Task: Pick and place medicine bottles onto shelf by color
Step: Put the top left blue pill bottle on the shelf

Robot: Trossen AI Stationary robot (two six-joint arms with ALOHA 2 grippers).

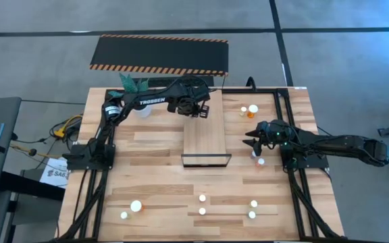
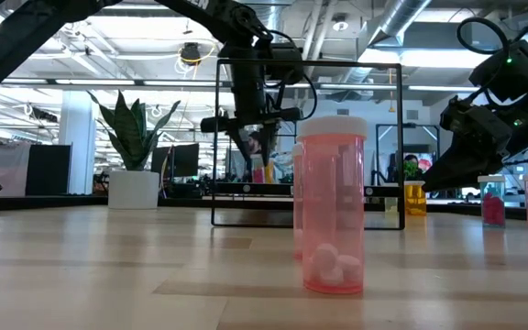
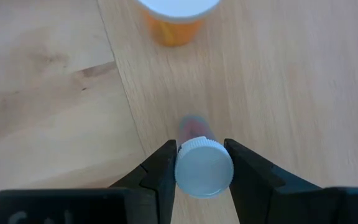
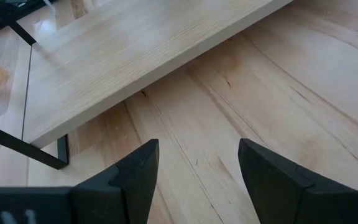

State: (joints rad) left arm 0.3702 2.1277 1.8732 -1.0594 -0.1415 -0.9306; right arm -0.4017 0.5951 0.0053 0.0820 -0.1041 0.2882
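A: Placement is the step in hand. The left gripper [image 3: 204, 163] has its jaws clamped on a small white-capped bottle with reddish contents [image 3: 202, 167], held over the far end of the long light-wood shelf [image 1: 206, 138], near an orange white-capped bottle [image 3: 174, 17] standing there.

B: And next?

A: I'd judge lowering it upright beside the orange bottle, then letting go. The right gripper [image 4: 197, 163] waits near the bench's right edge, jaws apart, holding nothing.

Grey floor [image 1: 39, 61], exposed ceiling ducts [image 2: 411, 23], potted plant [image 2: 134, 147].
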